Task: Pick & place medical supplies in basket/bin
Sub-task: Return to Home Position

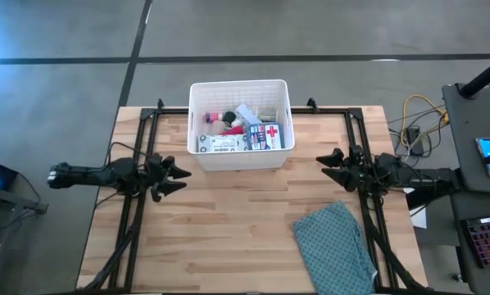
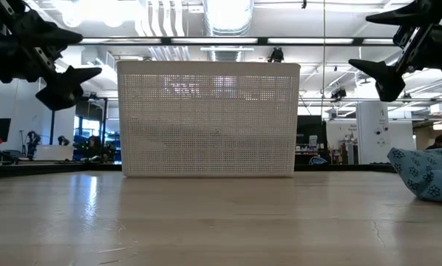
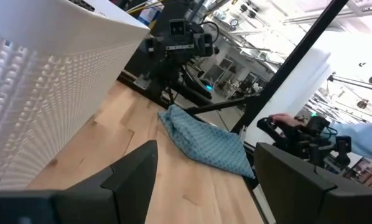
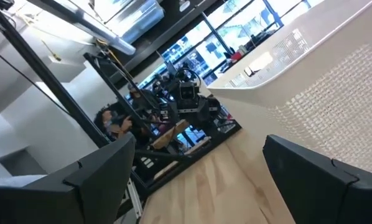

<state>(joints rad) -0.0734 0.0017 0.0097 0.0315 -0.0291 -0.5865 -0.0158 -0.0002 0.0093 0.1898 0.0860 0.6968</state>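
Observation:
The white lattice basket [image 1: 239, 124] stands at the table's far middle. In it lie the medical supplies: a blue first-aid box with a red cross [image 1: 264, 136], a flat white packet [image 1: 220, 145], a red item and small white pieces. My left gripper [image 1: 178, 175] hovers open at the table's left, level, left of the basket's near corner. My right gripper [image 1: 328, 165] hovers open at the table's right, level, right of the basket. Both point inward and hold nothing. The basket's wall [image 3: 43, 93] fills the left wrist view's side.
A teal patterned cloth [image 1: 335, 246] lies crumpled at the table's near right corner, below my right arm. Bare wood lies between the two grippers, in front of the basket. In the left wrist view, a person's hand [image 3: 285, 119] rests on a control handle beyond the table.

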